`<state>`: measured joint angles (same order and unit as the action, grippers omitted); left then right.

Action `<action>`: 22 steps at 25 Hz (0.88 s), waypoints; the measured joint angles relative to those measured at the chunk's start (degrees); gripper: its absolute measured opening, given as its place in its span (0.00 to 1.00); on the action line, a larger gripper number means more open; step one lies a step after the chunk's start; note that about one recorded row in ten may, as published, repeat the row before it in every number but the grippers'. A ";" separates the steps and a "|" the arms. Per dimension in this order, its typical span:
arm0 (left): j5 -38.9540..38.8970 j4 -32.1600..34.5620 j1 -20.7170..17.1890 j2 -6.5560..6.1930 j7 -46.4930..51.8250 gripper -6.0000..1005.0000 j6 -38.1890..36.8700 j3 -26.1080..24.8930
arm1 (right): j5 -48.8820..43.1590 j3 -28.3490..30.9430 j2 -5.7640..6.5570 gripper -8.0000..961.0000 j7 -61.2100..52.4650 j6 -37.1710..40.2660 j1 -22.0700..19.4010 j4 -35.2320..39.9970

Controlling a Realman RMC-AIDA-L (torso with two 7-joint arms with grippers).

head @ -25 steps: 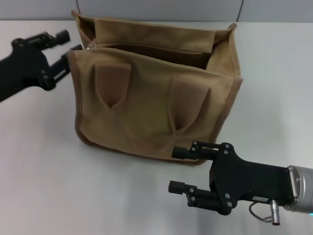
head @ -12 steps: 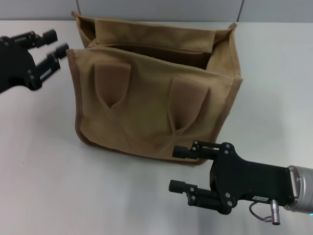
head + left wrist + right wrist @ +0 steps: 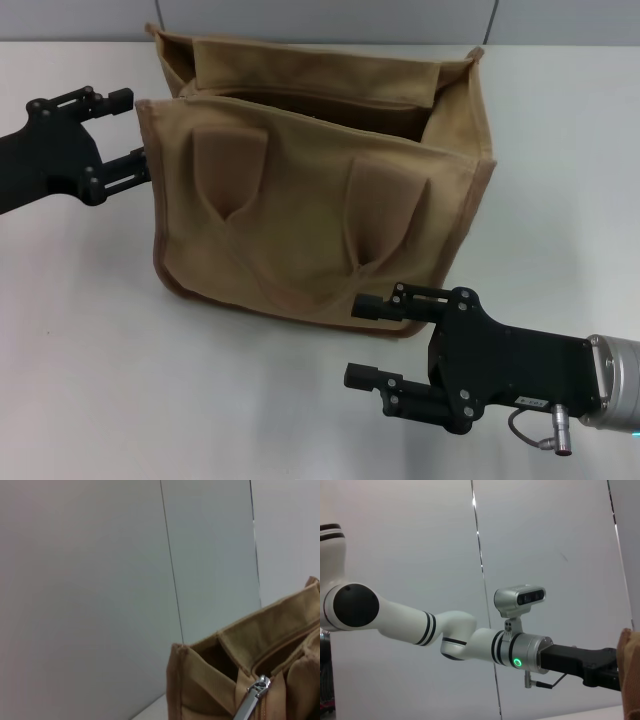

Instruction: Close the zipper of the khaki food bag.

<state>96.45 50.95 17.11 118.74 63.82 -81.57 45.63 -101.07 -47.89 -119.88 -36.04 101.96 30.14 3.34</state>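
Observation:
The khaki food bag point(image 3: 310, 210) stands in the middle of the table with its top gaping open and its looped handle lying flat on the front. In the left wrist view the zipper point(image 3: 254, 696) shows its silver slider and pull tab at the bag's corner point(image 3: 200, 680). My left gripper point(image 3: 130, 132) is open at the bag's upper left end, its fingertips point(image 3: 122, 98) right beside the fabric and nothing between them. My right gripper point(image 3: 362, 342) is open and empty, low in front of the bag's lower right corner.
The white table point(image 3: 90, 350) spreads around the bag, with a grey wall point(image 3: 320, 20) behind it. The right wrist view shows my left arm point(image 3: 470, 642) reaching to the bag's edge point(image 3: 631, 680).
The left gripper pulled away to the left, then came back lower against the bag's left end with its fingers levelled. The right arm has barely moved.

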 joint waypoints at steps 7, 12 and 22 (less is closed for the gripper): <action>-3.33 -2.11 1.82 0.36 0.10 0.67 3.25 0.08 | 0.00 0.10 0.00 0.63 0.00 -0.08 0.01 0.00; -6.30 -3.08 1.67 0.34 0.15 0.67 3.59 0.60 | 0.00 0.38 0.00 0.63 0.00 -0.54 -0.04 0.00; -8.59 -4.17 1.33 0.28 0.14 0.66 3.46 1.87 | 0.00 0.77 0.00 0.63 0.00 -1.08 0.25 0.00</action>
<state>87.86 46.78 18.44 119.02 63.96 -78.11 47.50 -101.07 -47.12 -119.88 -36.03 100.87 30.39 3.34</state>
